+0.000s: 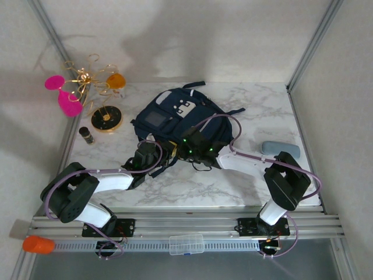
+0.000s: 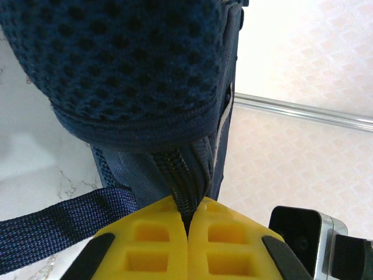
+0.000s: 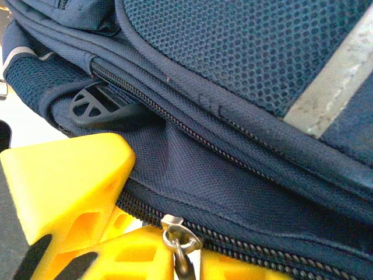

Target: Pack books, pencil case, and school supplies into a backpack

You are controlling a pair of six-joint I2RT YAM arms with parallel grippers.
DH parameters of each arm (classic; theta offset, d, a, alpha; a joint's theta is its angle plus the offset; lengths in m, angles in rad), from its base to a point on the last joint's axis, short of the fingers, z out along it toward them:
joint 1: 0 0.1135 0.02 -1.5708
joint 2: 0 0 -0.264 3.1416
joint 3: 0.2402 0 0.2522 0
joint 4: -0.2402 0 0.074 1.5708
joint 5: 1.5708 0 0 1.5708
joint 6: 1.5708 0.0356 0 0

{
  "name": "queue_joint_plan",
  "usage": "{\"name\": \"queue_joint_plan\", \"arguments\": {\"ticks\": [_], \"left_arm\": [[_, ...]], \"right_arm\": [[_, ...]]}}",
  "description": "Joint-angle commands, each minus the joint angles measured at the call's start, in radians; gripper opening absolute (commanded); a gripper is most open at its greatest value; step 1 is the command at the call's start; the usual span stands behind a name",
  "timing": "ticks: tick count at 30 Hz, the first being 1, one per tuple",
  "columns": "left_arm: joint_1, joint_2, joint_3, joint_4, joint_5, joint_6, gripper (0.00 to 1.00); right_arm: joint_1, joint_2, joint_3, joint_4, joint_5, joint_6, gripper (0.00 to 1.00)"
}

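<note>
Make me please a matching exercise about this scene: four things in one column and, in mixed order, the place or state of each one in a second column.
Things:
1. backpack
2. pencil case
3. left gripper
4. zipper pull

Places or states:
A. pinched shut on the backpack's zipper
B. silver metal, hanging down
C. grey-blue, lying on the right side of the marble table, apart from the bag
D. navy, in the middle of the table

Pairs: 1-D, 2-C, 3-A, 4-B
</note>
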Motion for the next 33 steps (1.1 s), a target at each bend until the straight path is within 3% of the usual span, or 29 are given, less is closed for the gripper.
{"name": "queue_joint_plan", "arguments": {"ticks": [1, 4, 12, 17, 20, 26, 30, 31, 33], "left_arm": [[-0.002, -0.041, 0.044, 0.108, 0.024, 0.017, 0.0], [0.027, -0.064, 0.04, 0.059, 0.019, 0.045, 0.0], [0.142, -0.139, 0.034, -0.114, 0.013, 0.165, 0.0], [0.202, -0.098, 0.09, -0.167, 0.062, 0.247, 0.0], [0.219, -0.028, 0.15, -0.173, 0.116, 0.279, 0.0], [0.23, 0.128, 0.333, -0.228, 0.172, 0.394, 0.0], [0.247, 0.144, 0.365, -0.246, 0.175, 0.455, 0.0], [0.253, 0.138, 0.363, -0.257, 0.192, 0.465, 0.02], [0.259, 0.105, 0.334, -0.263, 0.228, 0.475, 0.21]], "right_arm": [[-0.013, -0.009, 0.027, -0.022, 0.057, -0.051, 0.08], [-0.012, -0.043, 0.017, -0.089, 0.076, -0.098, 0.01], [-0.022, -0.23, -0.108, -0.256, 0.111, -0.217, 0.0], [-0.074, -0.371, -0.194, -0.376, 0.191, -0.249, 0.0], [-0.071, -0.429, -0.214, -0.375, 0.173, -0.31, 0.0], [0.036, -0.363, -0.164, -0.26, 0.021, -0.38, 0.0], [0.059, -0.277, -0.101, -0.194, 0.017, -0.363, 0.0], [0.056, -0.259, -0.085, -0.185, 0.038, -0.355, 0.0], [0.05, -0.229, -0.061, -0.184, 0.074, -0.335, 0.0]]}}
